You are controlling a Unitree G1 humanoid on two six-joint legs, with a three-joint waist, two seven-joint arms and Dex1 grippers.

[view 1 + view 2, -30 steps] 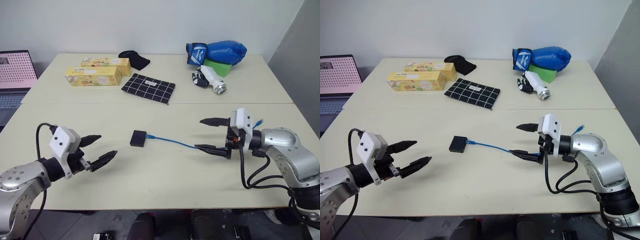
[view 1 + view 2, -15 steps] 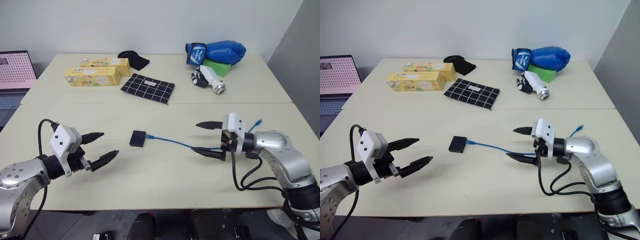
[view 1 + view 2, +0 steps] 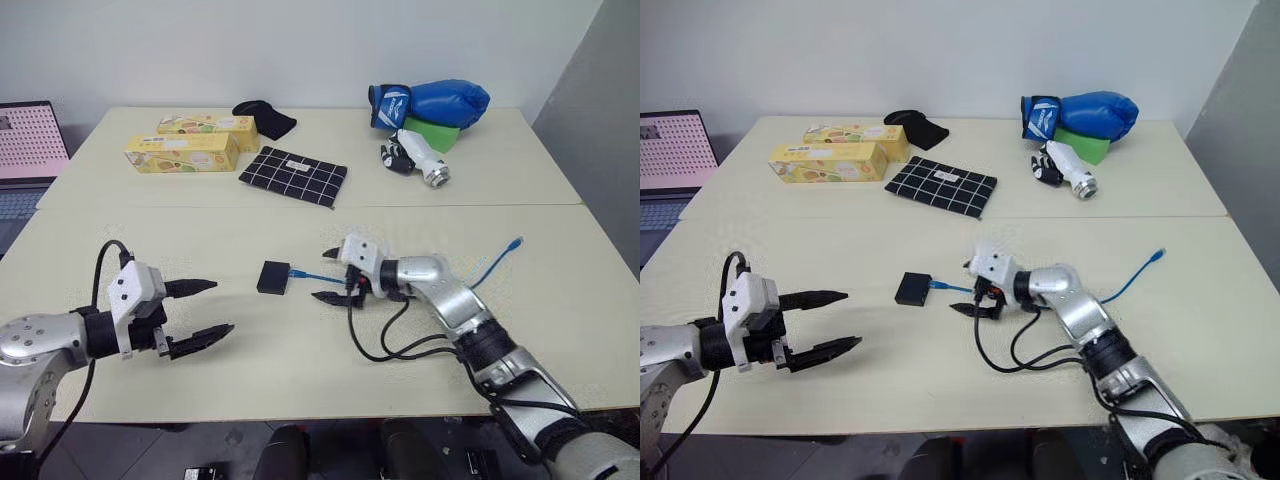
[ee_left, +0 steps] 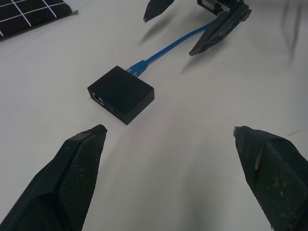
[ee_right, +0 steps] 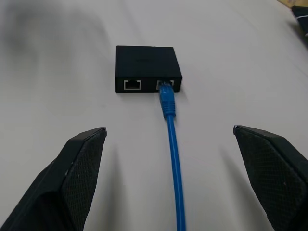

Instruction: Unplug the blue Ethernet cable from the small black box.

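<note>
The small black box (image 3: 272, 277) lies flat on the near table, with two ports in one side. The blue Ethernet cable (image 5: 171, 144) is plugged into one of those ports and trails right to a free plug end (image 3: 515, 243). My right gripper (image 3: 328, 276) stands open just right of the box, low over the table. Its fingers straddle the cable a short way behind the plug, not touching it. My left gripper (image 3: 215, 308) is open left of the box and a hand's width away, pointing at it with nothing between its fingers.
On the far table lie two yellow cartons (image 3: 185, 152), a black grid cloth (image 3: 294, 176), a black pouch (image 3: 265, 118), a blue boxing glove (image 3: 432, 103) and a white-and-black item (image 3: 415, 160). A laptop (image 3: 30, 140) sits off the table's left edge.
My right gripper has swept left along the cable and sunk, from mid-cable to just behind the plug at the box. The left gripper has turned a little in place.
</note>
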